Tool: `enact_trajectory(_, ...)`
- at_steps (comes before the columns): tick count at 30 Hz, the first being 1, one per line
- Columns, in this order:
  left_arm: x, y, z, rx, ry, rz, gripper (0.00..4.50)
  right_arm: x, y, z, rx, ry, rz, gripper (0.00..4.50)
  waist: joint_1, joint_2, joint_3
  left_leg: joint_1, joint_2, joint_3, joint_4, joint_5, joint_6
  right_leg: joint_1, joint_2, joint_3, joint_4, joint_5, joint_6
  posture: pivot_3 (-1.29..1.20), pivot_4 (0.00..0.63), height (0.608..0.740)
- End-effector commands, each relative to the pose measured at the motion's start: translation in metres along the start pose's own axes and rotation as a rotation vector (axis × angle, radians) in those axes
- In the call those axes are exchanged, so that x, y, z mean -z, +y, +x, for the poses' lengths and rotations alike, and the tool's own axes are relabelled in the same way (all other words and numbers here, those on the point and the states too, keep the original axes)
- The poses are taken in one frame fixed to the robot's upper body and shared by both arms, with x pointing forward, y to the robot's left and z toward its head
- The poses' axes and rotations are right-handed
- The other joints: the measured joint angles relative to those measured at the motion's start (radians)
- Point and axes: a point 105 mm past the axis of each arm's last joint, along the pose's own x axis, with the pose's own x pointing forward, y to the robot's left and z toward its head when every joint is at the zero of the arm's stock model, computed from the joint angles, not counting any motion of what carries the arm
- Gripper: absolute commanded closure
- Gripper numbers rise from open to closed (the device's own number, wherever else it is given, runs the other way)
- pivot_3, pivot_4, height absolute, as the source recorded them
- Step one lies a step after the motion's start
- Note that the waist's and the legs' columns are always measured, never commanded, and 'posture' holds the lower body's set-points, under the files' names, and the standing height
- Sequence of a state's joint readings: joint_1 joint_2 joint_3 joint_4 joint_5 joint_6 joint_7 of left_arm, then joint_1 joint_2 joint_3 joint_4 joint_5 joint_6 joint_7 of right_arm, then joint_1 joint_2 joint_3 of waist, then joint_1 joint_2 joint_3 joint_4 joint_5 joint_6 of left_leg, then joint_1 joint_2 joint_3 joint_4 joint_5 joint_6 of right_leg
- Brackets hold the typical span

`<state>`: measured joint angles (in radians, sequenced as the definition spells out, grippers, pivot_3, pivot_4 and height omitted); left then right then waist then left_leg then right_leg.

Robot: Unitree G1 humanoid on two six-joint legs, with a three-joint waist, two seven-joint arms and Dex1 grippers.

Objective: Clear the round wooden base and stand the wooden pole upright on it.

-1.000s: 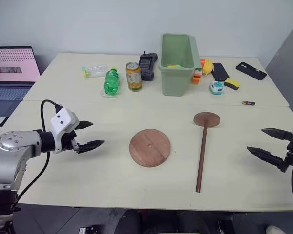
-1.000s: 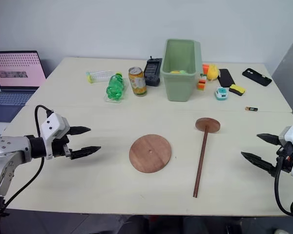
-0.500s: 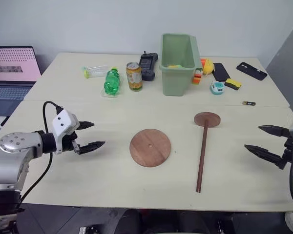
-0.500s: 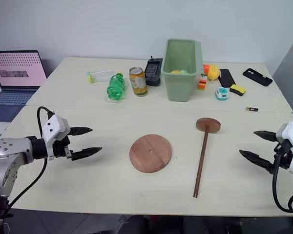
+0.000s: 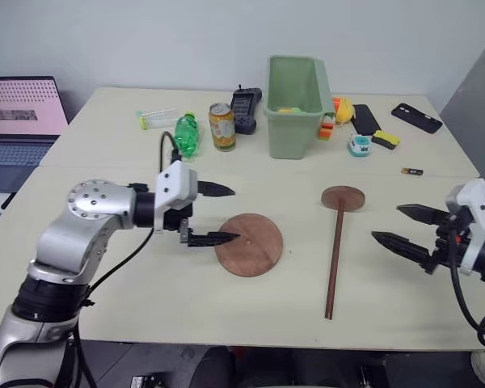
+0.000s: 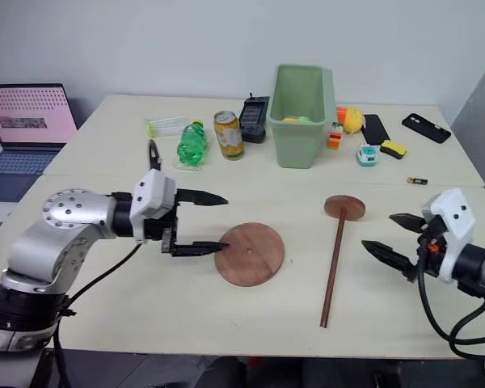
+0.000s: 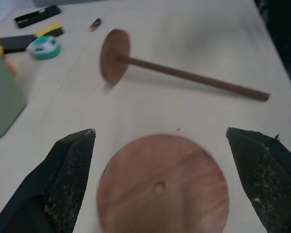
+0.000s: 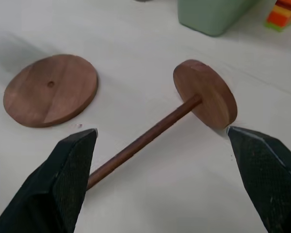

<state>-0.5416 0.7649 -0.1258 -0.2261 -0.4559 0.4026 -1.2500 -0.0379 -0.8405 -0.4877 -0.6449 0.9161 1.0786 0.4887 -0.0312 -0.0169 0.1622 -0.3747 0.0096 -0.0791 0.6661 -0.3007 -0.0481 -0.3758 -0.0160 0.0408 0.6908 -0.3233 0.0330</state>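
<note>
Round wooden base [image 5: 248, 244] flat on the table [image 5: 145, 299], nearer the front edge than the back, centre hole showing, nothing on top. Wooden pole [image 5: 334, 263] lying flat toward the right edge, disc end pointing at the back edge, apart from the base. Left gripper [image 5: 225, 215] spread wide at the base's left rim, holding nothing. Right gripper [image 5: 398, 226] spread wide too, empty, near the pole's right side, not touching. Green bin [image 5: 295, 93] by the back edge.
</note>
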Motion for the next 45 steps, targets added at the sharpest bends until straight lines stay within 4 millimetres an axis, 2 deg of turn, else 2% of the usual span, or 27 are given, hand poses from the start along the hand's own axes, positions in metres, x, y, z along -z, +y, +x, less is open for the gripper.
enact_trajectory(1,-0.012,-0.005,0.018,0.090,-0.034,0.092,0.00,0.006,0.001,0.016,0.082,0.088,0.105,0.02,-0.001,0.000,0.000,0.000,0.000,0.000,0.000,0.000,0.000,0.000,0.000,0.000,0.000,0.000,0.000,0.00,0.150,0.740)
enact_trajectory(5,-0.016,-0.006,0.031,0.112,-0.059,0.152,0.00,0.005,-0.005,0.032,0.130,0.175,0.176,0.02,0.000,0.001,0.000,0.000,0.000,0.000,0.000,0.000,0.000,-0.001,0.000,0.001,0.000,0.000,0.000,0.00,0.150,0.740)
enact_trajectory(11,-0.014,-0.007,0.036,0.108,-0.063,0.173,0.00,0.006,-0.013,0.049,0.157,0.243,0.239,0.02,0.001,0.001,0.000,-0.006,0.000,0.000,0.000,0.000,0.000,-0.007,0.000,0.000,0.000,0.000,0.000,0.00,0.150,0.740)
enact_trajectory(15,-0.007,-0.016,0.036,0.104,-0.045,0.187,0.00,0.001,-0.016,0.078,0.124,0.340,0.309,0.02,-0.008,0.001,0.000,-0.006,-0.001,0.002,0.000,0.000,0.000,-0.009,-0.001,0.002,0.003,0.000,0.000,0.00,0.150,0.740)
enact_trajectory(25,0.002,-0.028,0.042,0.067,-0.041,0.186,0.00,0.000,-0.016,0.104,0.106,0.537,0.406,0.02,-0.010,0.001,0.000,-0.008,0.000,0.003,0.001,0.000,0.000,-0.012,-0.002,0.003,0.005,0.000,0.000,0.00,0.150,0.740)
enact_trajectory(30,0.004,-0.029,0.044,0.043,-0.040,0.186,0.00,0.002,-0.016,0.110,0.104,0.607,0.435,0.02,-0.009,0.001,0.000,-0.009,0.000,0.003,0.001,0.000,0.000,-0.012,-0.002,0.003,0.005,0.000,0.000,0.00,0.150,0.740)
enact_trajectory(33,0.005,-0.030,0.046,0.034,-0.045,0.182,0.00,0.003,-0.016,0.111,0.108,0.634,0.439,0.47,-0.009,0.001,0.000,-0.010,0.000,0.003,0.001,0.000,0.000,-0.013,-0.002,0.002,0.005,0.000,0.000,0.00,0.150,0.740)
enact_trajectory(40,0.006,-0.032,0.047,0.024,-0.045,0.180,0.00,0.003,-0.014,0.113,0.106,0.656,0.448,2.34,-0.009,0.001,0.000,-0.010,0.000,0.003,0.001,0.000,0.000,-0.013,-0.002,0.002,0.005,0.000,0.000,0.00,0.150,0.740)
enact_trajectory(45,0.005,-0.031,0.049,0.021,-0.047,0.182,0.00,0.004,-0.013,0.113,0.101,0.659,0.459,3.48,-0.007,0.001,0.000,-0.010,0.000,0.003,0.001,0.000,0.000,-0.013,-0.002,0.002,0.005,0.000,0.000,0.00,0.150,0.740)
